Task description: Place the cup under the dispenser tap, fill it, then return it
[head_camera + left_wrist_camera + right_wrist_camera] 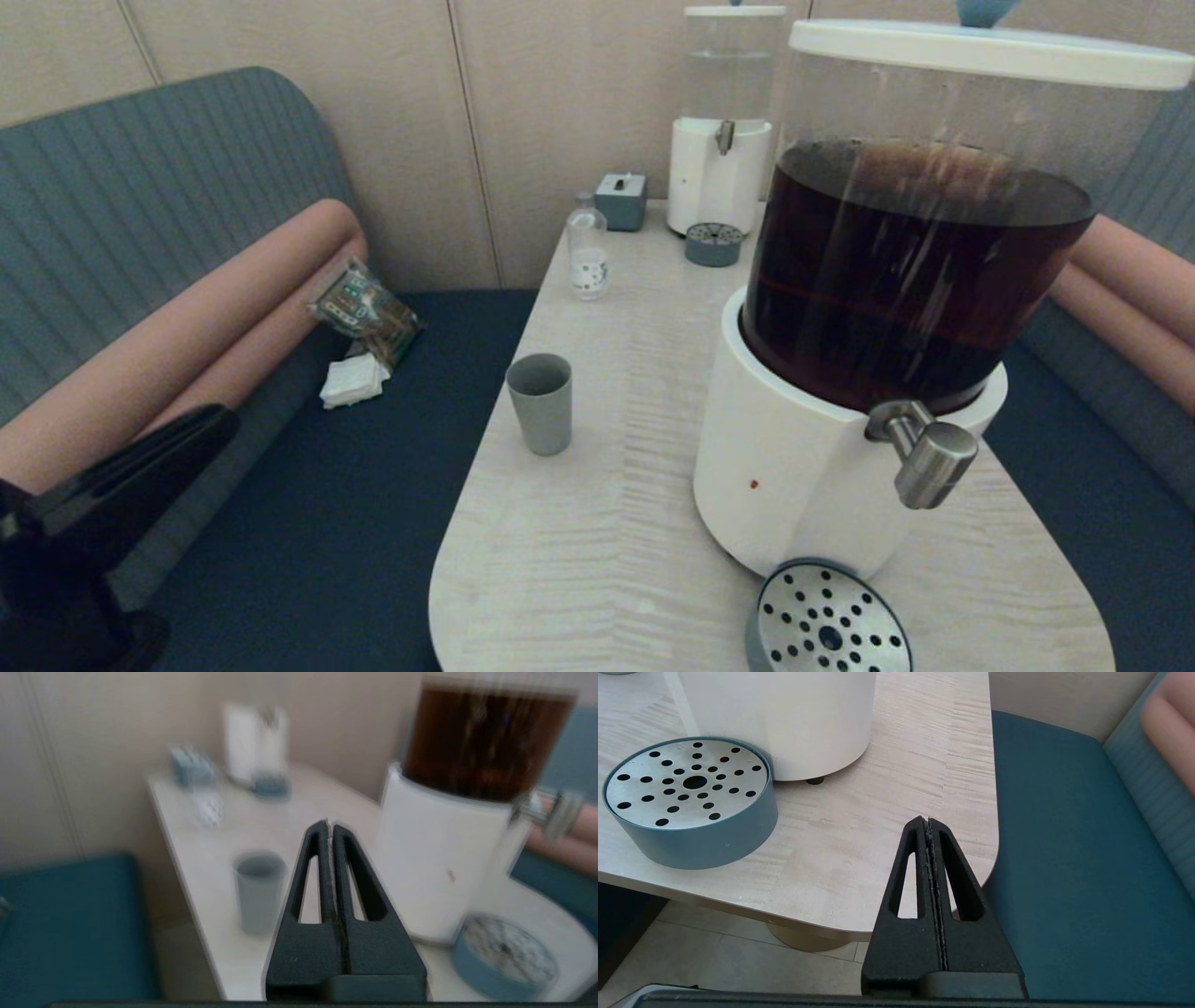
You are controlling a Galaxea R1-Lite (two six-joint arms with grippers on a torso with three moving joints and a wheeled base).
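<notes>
— What is seen at the left?
— The left gripper (pixel 330 828) is held low off the table (pixel 607 523) edge, fingers pressed together on nothing; the cup (pixel 541 403) is stood upright on the table, untouched, apart from the dispenser (pixel 794 485).

— And to the right?
— The dispenser tap (pixel 929 455) is seen jutting above the drip tray (pixel 826 623) — no cup beneath it; the right gripper (pixel 929 823) is parked off the table's corner, clenched and empty.
</notes>
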